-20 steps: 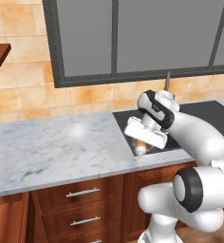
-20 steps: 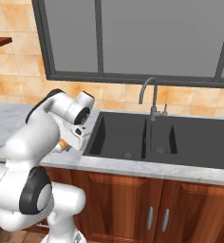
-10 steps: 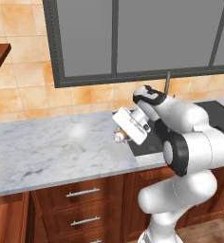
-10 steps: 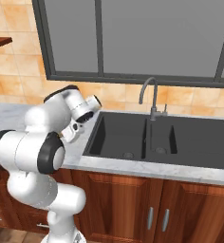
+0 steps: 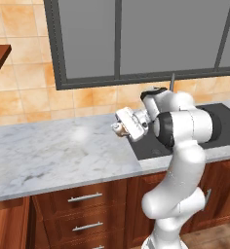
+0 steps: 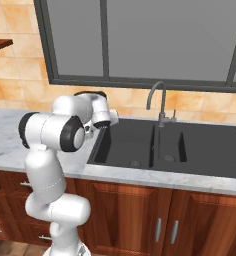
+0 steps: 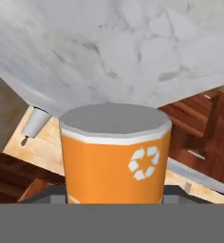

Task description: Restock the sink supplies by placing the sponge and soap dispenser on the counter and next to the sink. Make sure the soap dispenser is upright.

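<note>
Swung my arm over from above the dark recessed sink (image 5: 185,136) toward the white-grey marble surface (image 5: 53,151) at 9 o'clock, claw (image 5: 118,128) clamped on the small orange cylindrical soap dispenser (image 7: 115,154), tipped sideways mid-air. Nothing's placed yet; it needs standing upright, and I can't spot the sponge.

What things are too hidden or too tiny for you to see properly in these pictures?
- Soap dispenser: in the hand view the grey gripper body hides its top; in the left base view only a small orange bit peeks past the hand.
- Gripper: its fingertips are too small to make out in the left base view.
- Sink: the arm covers much of it in the left base view.
</note>
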You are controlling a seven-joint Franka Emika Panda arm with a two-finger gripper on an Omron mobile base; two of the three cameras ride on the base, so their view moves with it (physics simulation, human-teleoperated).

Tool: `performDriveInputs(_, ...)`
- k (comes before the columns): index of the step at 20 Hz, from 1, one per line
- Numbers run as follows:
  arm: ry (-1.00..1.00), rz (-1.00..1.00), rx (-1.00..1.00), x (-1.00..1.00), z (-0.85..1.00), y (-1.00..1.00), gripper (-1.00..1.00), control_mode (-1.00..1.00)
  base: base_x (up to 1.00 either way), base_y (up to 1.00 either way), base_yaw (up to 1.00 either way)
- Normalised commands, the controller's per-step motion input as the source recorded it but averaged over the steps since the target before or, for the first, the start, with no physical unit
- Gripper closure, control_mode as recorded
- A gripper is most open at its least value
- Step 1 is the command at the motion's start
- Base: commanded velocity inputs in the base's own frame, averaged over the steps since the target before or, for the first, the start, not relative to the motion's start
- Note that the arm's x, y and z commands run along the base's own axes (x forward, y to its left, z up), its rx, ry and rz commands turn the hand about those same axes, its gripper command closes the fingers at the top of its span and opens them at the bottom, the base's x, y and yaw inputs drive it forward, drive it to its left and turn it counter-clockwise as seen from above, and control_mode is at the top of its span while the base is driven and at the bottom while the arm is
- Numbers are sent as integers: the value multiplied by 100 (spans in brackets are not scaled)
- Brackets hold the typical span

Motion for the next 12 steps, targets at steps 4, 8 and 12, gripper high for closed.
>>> performDriveInputs(4,36,-10,23,44,-17,21,100,-100,0,0,0)
performDriveInputs(8,25,-5,28,42,-29,25,100,-100,0,0,0)
performDriveInputs(12,14,-1,15,54,-31,1,100,-100,0,0,0)
